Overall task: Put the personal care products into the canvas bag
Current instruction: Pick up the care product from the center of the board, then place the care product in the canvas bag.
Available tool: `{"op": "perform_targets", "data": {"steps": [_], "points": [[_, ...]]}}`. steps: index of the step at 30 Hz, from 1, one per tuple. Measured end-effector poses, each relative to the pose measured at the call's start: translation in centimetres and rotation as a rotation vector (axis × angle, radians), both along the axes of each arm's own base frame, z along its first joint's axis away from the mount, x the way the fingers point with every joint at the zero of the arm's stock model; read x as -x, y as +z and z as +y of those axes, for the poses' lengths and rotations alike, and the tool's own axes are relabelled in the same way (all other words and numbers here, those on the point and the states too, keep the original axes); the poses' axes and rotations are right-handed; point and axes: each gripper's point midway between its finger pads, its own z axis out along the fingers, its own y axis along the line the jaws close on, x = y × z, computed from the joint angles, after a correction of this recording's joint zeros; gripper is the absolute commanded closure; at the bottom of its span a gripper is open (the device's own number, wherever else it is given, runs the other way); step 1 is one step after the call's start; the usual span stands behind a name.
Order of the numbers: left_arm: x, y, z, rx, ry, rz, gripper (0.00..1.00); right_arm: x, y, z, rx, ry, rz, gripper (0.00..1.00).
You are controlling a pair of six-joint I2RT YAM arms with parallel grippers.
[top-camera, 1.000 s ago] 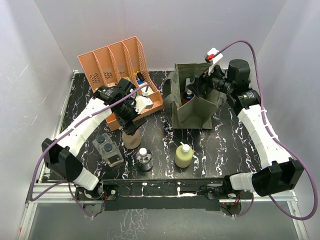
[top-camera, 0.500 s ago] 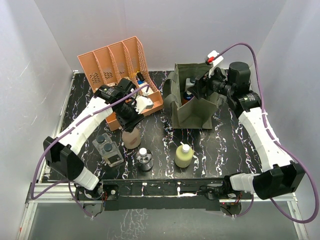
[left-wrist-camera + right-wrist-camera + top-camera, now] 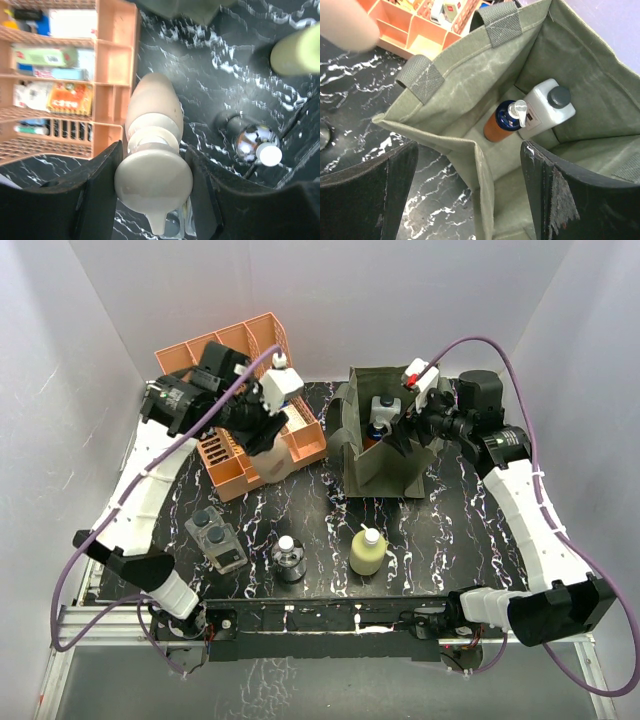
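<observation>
The tan pump bottle (image 3: 152, 115) hangs off the table with my left gripper (image 3: 153, 185) shut on its pump head; from above it (image 3: 268, 448) is in front of the rack. The olive canvas bag (image 3: 388, 475) stands back centre. Inside it are the orange-and-blue pump (image 3: 502, 122) and the white bottle (image 3: 547, 107). My right gripper (image 3: 470, 185) hovers open over the bag's near wall (image 3: 455, 85), holding nothing. On the table stand the yellow white-capped bottle (image 3: 367, 550), the small clear round bottle (image 3: 289, 558) and the twin pack (image 3: 215, 538).
The salmon-orange slotted rack (image 3: 235, 355) with small boxes and tubes stands at the back left, close beside the lifted bottle. White walls enclose the table on three sides. Purple cables loop off both arms.
My left gripper shut on the tan bottle's pump head and lifted it off the table, up and back toward the rack. My right gripper stayed about where it was over the bag's opening.
</observation>
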Motion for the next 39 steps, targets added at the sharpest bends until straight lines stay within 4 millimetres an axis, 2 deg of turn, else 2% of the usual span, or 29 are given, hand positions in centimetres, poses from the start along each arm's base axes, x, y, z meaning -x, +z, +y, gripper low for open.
{"op": "perform_targets", "data": {"steps": [6,8,11,17,23,27,32,39], "points": [[-1.9,7.9,-1.7,0.157,0.016,-0.182,1.00,-0.1,-0.6,-1.2,0.098,-0.013,-0.010,0.14],[-2.5,9.2,-2.3,0.193,0.014,-0.211,1.00,-0.3,-1.3,-1.5,0.129,-0.014,-0.004,0.14],[-3.5,10.1,-3.4,0.239,0.019,-0.227,1.00,-0.6,-2.9,-1.8,0.175,0.001,0.027,0.19],[-5.8,10.8,-6.3,0.343,0.004,-0.238,1.00,-1.0,-5.8,-1.6,0.229,0.056,0.110,0.43],[-7.4,12.5,-9.5,0.506,-0.032,-0.279,1.00,-0.4,-6.5,-1.2,0.219,0.092,0.159,0.66],[-8.2,15.3,-11.9,0.633,-0.067,-0.311,1.00,-0.2,-6.4,-1.0,0.206,0.100,0.165,0.80],[-8.3,17.6,-15.0,0.736,-0.129,-0.353,1.00,0.1,-5.9,-1.0,0.200,0.096,0.158,0.85],[-8.2,17.0,-20.3,0.799,-0.180,-0.334,1.00,1.2,-4.7,-1.2,0.183,0.085,0.123,0.88]]}}
